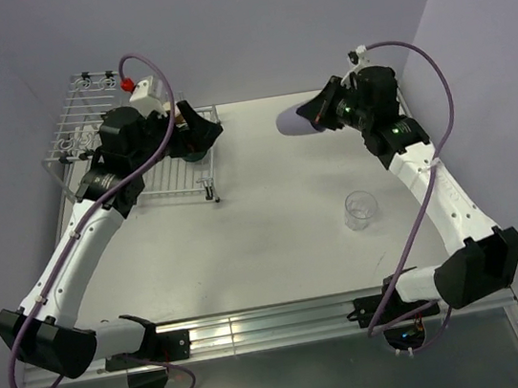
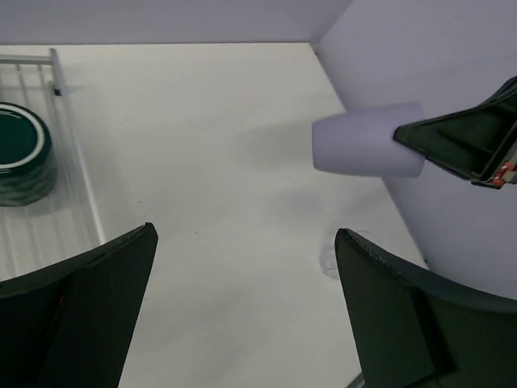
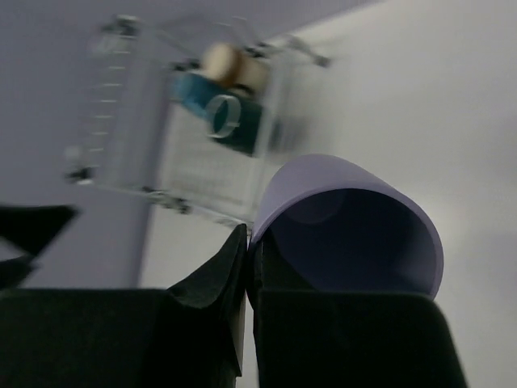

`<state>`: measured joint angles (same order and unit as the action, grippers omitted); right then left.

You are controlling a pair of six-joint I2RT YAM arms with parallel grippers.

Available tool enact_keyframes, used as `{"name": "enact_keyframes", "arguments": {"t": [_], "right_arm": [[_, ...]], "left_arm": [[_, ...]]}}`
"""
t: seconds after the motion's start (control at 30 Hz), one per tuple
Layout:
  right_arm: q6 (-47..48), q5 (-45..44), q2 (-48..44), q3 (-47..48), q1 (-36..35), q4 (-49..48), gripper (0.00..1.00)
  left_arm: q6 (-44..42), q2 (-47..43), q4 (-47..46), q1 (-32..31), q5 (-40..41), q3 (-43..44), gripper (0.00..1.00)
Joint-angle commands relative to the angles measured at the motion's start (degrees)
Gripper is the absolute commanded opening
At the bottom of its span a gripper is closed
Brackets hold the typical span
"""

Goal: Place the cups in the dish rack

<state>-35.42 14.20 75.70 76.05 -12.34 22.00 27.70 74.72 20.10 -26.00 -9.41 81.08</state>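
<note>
While my right pincer (image 3: 247,250) is clenching the lavender tumbler (image 3: 355,202) by its rim near the desk's (image 1: 286,248) far edge, I am judging it light, stiff, slippery; left pincer (image 2: 246,234) released.

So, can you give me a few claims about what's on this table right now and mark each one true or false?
1. The right gripper pinches the lavender tumbler by its rim. True.
2. The clear tumbler sits in the dish rack. False: it stands upright on the table, well apart from the rack.
3. The left gripper is open and holds nothing. True.
4. The lavender tumbler stands upright on the table. False: it is held on its side, off the table.
5. A dark teal mug sits in the dish rack. True.
</note>
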Motion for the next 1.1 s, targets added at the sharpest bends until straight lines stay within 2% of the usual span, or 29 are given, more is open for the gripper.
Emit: {"name": "enact_keyframes", "arguments": {"t": [0.0,0.07,0.1,0.2,0.23,0.3,0.8,1.07], "right_arm": [[-10.79,20.67,-1.35,-3.00,-0.40,-21.31,0.00],[-17.45,26.57,-1.35,-6.24,-0.49,-29.26,0.00],[-19.93,28.24,-1.35,-7.31,-0.67,-36.95,0.00],[-28.20,33.08,0.14,-9.69,-1.19,-48.93,0.00],[-29.34,33.70,0.58,-9.78,-1.63,-50.55,0.00],[-31.72,34.49,1.81,-9.69,-3.12,-54.40,0.00],[-44.99,37.39,5.24,-11.89,-7.43,-72.52,0.00],[-48.34,36.87,7.70,-12.07,-9.63,-77.37,0.00]], "left_arm": [[8.22,-2.65,-10.85,4.02,-15.87,-3.73,0.99],[10.61,-2.47,-15.78,5.95,-23.07,-5.92,0.99],[11.75,-2.38,-16.75,6.13,-24.59,-6.37,0.99],[13.77,-2.03,-20.00,6.22,-29.25,-8.04,0.99],[14.56,-1.95,-24.88,6.22,-30.92,-9.43,0.99],[16.84,-1.07,-27.38,6.22,-33.38,-10.15,0.99],[20.63,2.28,-34.51,6.22,-34.62,-12.17,0.99],[24.94,0.96,-40.84,6.22,-37.61,-14.89,0.99]]}}
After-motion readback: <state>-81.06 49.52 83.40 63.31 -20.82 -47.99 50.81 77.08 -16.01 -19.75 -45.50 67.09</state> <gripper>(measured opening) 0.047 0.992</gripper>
